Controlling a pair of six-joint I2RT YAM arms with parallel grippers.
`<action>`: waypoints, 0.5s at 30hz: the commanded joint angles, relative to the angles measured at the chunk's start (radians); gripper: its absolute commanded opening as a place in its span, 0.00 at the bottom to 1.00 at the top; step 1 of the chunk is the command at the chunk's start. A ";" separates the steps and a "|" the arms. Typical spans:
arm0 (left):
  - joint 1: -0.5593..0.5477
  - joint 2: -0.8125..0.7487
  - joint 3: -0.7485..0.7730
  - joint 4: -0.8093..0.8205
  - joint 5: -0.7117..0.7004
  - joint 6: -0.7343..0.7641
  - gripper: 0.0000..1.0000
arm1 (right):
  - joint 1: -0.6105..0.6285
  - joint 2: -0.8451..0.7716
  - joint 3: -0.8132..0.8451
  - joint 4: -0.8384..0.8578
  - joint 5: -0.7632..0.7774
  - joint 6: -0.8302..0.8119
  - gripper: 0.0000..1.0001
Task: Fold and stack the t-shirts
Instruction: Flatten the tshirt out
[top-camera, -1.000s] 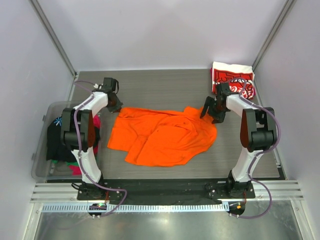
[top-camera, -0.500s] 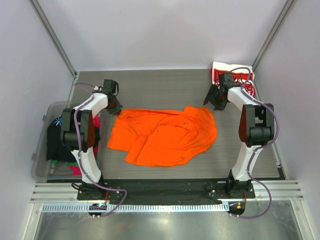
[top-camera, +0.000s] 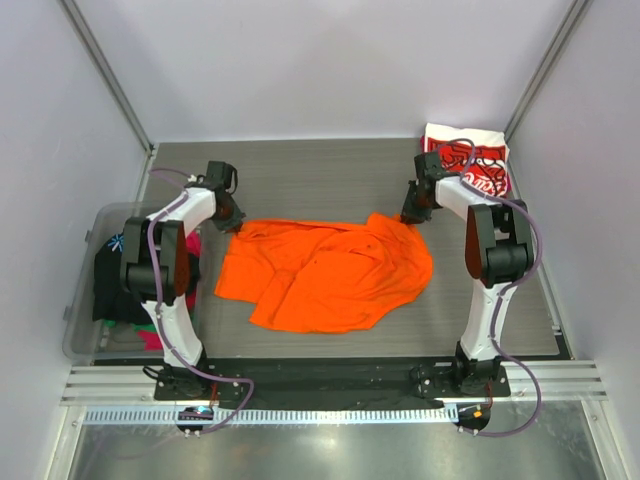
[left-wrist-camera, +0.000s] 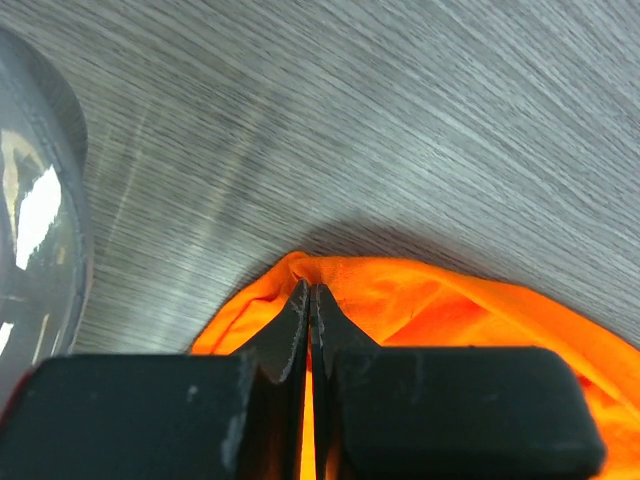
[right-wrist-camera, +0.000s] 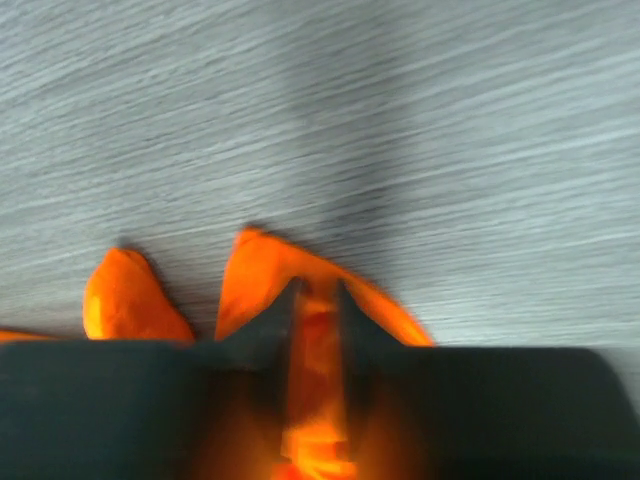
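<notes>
Soft orange t-shirt (top-camera: 325, 270) is lying creased in loose folds on the grey wood-grain table (top-camera: 320, 175); the left gripper (left-wrist-camera: 311, 300) is pinching its far-left corner, fingers pressed together; the right gripper (right-wrist-camera: 315, 300) is nipping its far-right corner, cloth bunching between narrow jaws; the folded red-and-white t-shirt (top-camera: 465, 160) is resting in the far right corner

**What's sitting around the work area**

Grey wood-grain tabletop (top-camera: 330, 170), pale plain walls (top-camera: 330, 70) boxing it in on three sides. A clear plastic bin (top-camera: 78, 300) hangs off the left edge. Along the near side there's an aluminium rail (top-camera: 330, 385), then a white slotted strip (top-camera: 330, 414), then a shiny metal sheet (top-camera: 330, 450).
</notes>
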 joint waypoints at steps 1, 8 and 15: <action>-0.001 -0.069 -0.001 -0.012 0.009 -0.010 0.00 | 0.038 0.033 -0.005 -0.025 0.071 -0.003 0.14; 0.001 -0.118 0.042 -0.070 0.012 0.016 0.00 | 0.047 -0.013 0.030 -0.056 0.093 -0.009 0.01; -0.001 -0.292 0.133 -0.147 0.062 0.053 0.00 | 0.044 -0.197 0.252 -0.205 0.136 -0.028 0.01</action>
